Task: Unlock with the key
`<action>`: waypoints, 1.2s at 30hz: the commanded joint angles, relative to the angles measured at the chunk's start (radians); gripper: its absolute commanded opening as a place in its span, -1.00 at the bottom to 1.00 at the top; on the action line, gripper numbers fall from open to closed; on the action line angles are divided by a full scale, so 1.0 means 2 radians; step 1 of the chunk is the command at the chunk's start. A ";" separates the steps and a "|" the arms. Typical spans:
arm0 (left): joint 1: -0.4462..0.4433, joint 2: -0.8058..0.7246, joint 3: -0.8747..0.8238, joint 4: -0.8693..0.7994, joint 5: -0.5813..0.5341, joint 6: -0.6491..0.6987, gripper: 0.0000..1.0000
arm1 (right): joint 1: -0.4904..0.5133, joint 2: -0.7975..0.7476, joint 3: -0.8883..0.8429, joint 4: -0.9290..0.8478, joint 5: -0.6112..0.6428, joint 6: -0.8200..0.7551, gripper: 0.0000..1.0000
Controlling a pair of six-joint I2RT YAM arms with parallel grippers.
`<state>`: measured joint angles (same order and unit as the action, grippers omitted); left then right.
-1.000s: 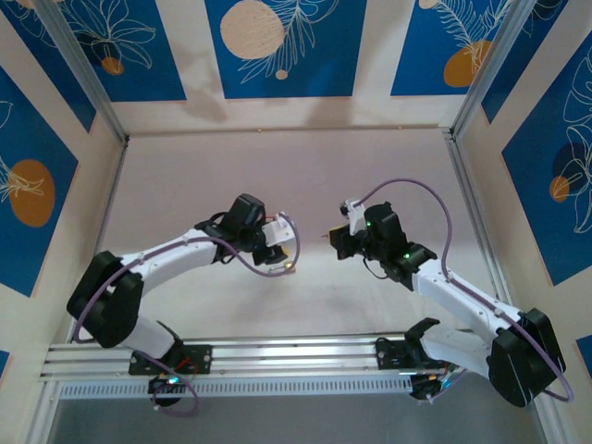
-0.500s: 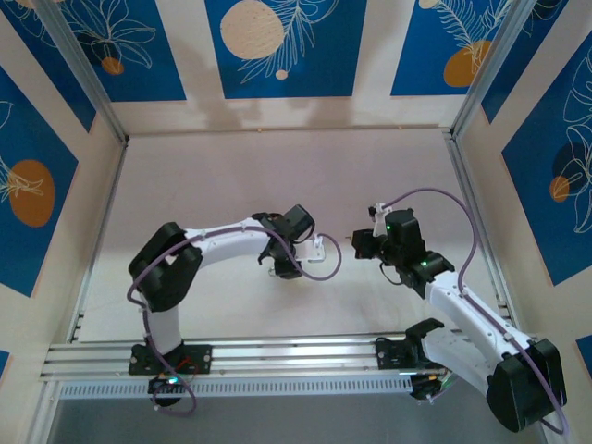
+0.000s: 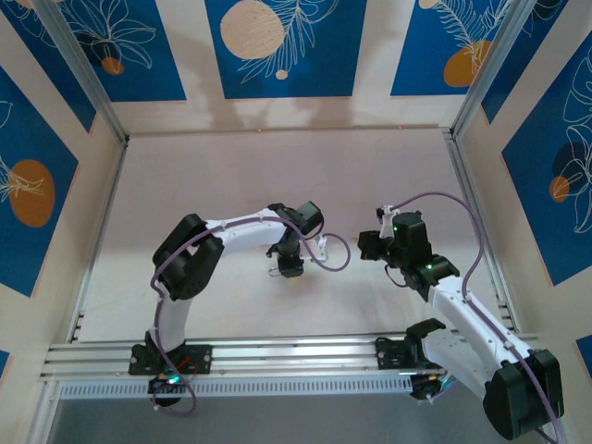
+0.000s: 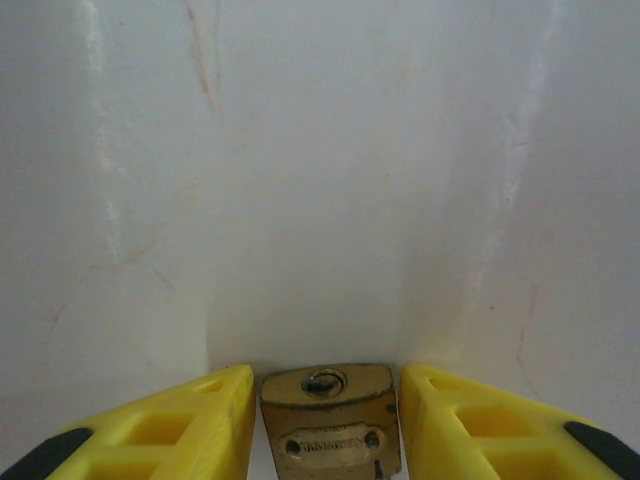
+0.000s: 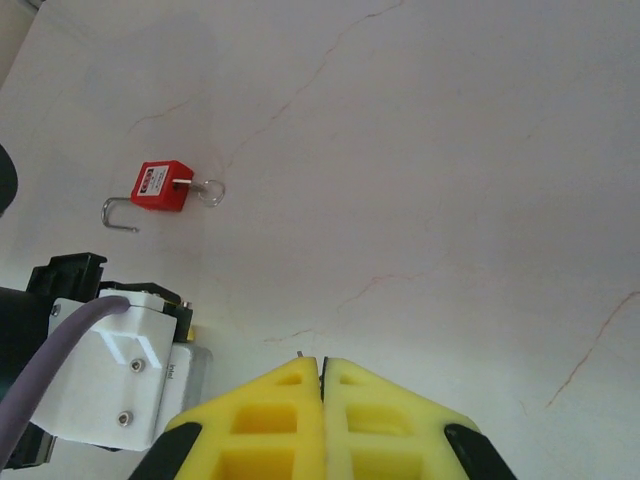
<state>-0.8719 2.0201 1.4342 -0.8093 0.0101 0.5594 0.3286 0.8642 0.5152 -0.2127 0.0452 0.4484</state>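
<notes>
The brass padlock (image 4: 328, 425) was found between the yellow fingers (image 4: 180, 430) of the left gripper (image 4: 325, 374). One finger stood close to each flank, not yet grasping the body, and the keyhole face was turned outward toward the pale table (image 3: 231, 176). In the overhead view the left gripper (image 3: 319, 248) sat over the table's middle, and the padlock itself could not be made out there. The right gripper (image 3: 363, 245) stood just to the right of the brass padlock, apart from it and facing it. The right gripper (image 5: 321, 362) had its fingers (image 5: 380, 420) clenched flat together, with a thin metal tip, taken to be the key (image 5: 300, 354), protruding at the seam. A red padlock (image 5: 160, 187) lay on the table beyond the brass padlock, on the side away from the right gripper. Its shackle (image 5: 118, 216) was swung open and a small ring showed at its other end.
</notes>
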 commanded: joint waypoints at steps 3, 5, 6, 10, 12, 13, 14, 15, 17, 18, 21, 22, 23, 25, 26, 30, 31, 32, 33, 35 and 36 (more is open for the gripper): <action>-0.002 0.017 0.002 -0.036 -0.020 0.006 -0.24 | -0.006 -0.014 -0.002 -0.004 -0.013 0.004 -1.00; -0.002 0.020 0.003 -0.044 -0.022 0.002 -0.28 | -0.006 -0.016 -0.002 -0.004 -0.016 0.004 -1.00; -0.002 0.020 0.002 -0.044 -0.021 0.001 -0.31 | -0.007 -0.015 -0.002 -0.004 -0.016 0.004 -1.00; -0.002 0.023 0.001 -0.045 -0.025 -0.003 -0.46 | -0.007 -0.015 -0.003 0.000 -0.021 0.005 -1.00; -0.002 0.025 0.000 -0.047 -0.027 -0.004 -0.46 | -0.008 -0.015 -0.002 -0.001 -0.021 0.004 -1.00; -0.002 0.023 0.001 -0.048 -0.028 -0.006 -0.45 | -0.007 -0.015 -0.002 0.000 -0.021 0.004 -1.00; -0.002 0.023 0.001 -0.049 -0.028 -0.007 -0.43 | -0.008 -0.015 -0.003 0.001 -0.021 0.004 -1.00; -0.002 0.020 0.002 -0.051 -0.027 -0.009 -0.40 | -0.008 -0.014 -0.003 0.000 -0.022 0.004 -1.00; -0.002 0.016 0.004 -0.057 -0.024 -0.011 -0.36 | -0.008 -0.014 -0.003 0.001 -0.022 0.004 -1.00; -0.002 0.013 0.004 -0.056 -0.026 -0.011 -0.36 | -0.008 -0.013 -0.002 0.002 -0.022 0.005 -1.00; -0.001 0.007 -0.005 -0.051 -0.049 -0.009 -0.38 | -0.008 -0.013 -0.003 0.006 -0.026 0.005 -1.00; -0.001 0.008 -0.007 -0.052 -0.051 -0.008 -0.38 | -0.008 -0.013 -0.003 0.009 -0.028 0.006 -1.00; -0.001 0.009 -0.007 -0.054 -0.048 -0.009 -0.38 | -0.009 -0.011 -0.003 0.010 -0.031 0.006 -1.00; -0.002 0.012 -0.007 -0.051 -0.045 -0.012 -0.37 | -0.009 -0.009 0.000 0.011 -0.033 0.006 -1.00; -0.001 0.014 -0.006 -0.051 -0.049 -0.015 -0.36 | -0.008 -0.008 0.001 0.011 -0.035 0.005 -1.00; -0.001 0.005 -0.012 -0.047 -0.050 -0.017 -0.21 | -0.008 -0.009 0.002 0.009 -0.037 0.005 -1.00; -0.002 0.002 -0.010 -0.048 -0.047 -0.018 -0.17 | -0.008 -0.009 0.001 0.010 -0.037 0.006 -1.00; -0.001 -0.001 -0.007 -0.048 -0.044 -0.020 -0.15 | -0.008 -0.009 0.000 0.011 -0.037 0.006 -1.00; 0.000 -0.004 -0.005 -0.049 -0.040 -0.021 -0.15 | -0.009 -0.009 -0.001 0.014 -0.037 0.005 -1.00; 0.002 -0.006 0.000 -0.054 -0.037 -0.022 -0.15 | -0.009 -0.009 -0.001 0.016 -0.039 0.005 -1.00; 0.003 -0.005 0.001 -0.056 -0.035 -0.021 -0.16 | -0.009 -0.009 0.000 0.016 -0.039 0.006 -1.00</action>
<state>-0.8764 2.0239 1.4353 -0.8345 -0.0456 0.5220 0.3157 0.8478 0.5148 -0.1970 -0.0082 0.4484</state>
